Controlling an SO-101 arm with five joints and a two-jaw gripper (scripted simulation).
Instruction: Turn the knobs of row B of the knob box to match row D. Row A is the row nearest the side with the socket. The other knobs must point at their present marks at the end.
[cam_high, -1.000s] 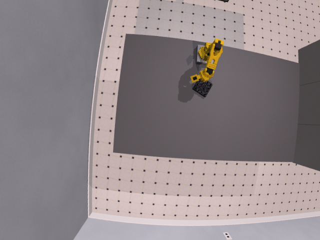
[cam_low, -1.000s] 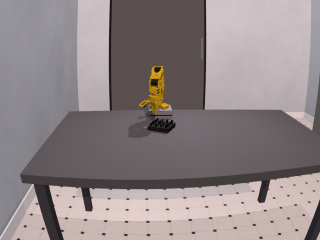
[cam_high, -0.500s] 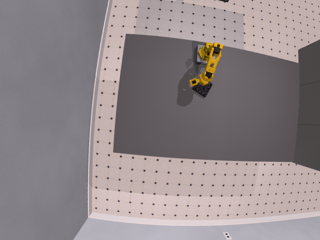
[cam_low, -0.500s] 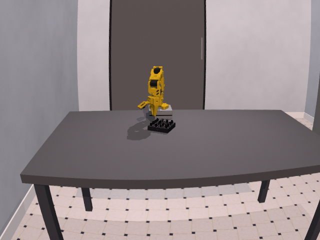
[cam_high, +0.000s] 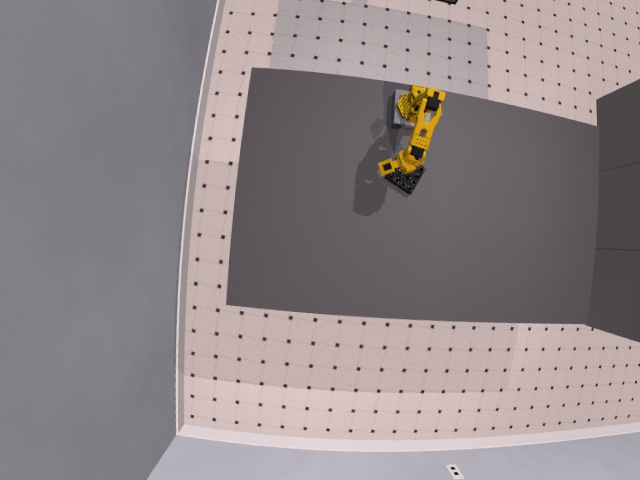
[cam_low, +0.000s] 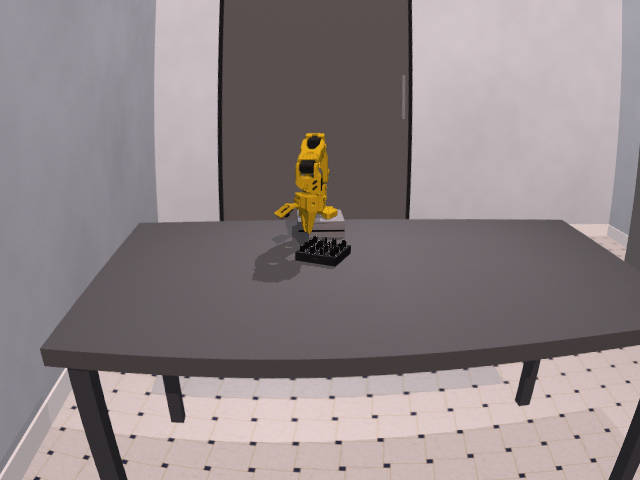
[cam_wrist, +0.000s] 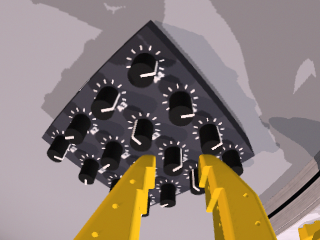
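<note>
The black knob box (cam_low: 326, 253) lies on the dark table just in front of the arm's base; it also shows in the overhead view (cam_high: 405, 180). In the wrist view the box (cam_wrist: 147, 127) fills the middle, with several rows of black knobs with white pointers and tick marks. My yellow gripper (cam_wrist: 174, 167) points down over the edge of the box by the arm's base, close above the knobs (cam_low: 308, 231). Its two fingers stand a narrow gap apart, on either side of one knob (cam_wrist: 174, 156), and grip nothing. The box's nearest knobs are partly hidden behind the fingers.
The arm's grey base block (cam_low: 323, 222) stands right behind the box near the table's far edge. A dark door (cam_low: 315, 103) is behind the table. A dark cabinet (cam_high: 617, 206) stands at the table's right end.
</note>
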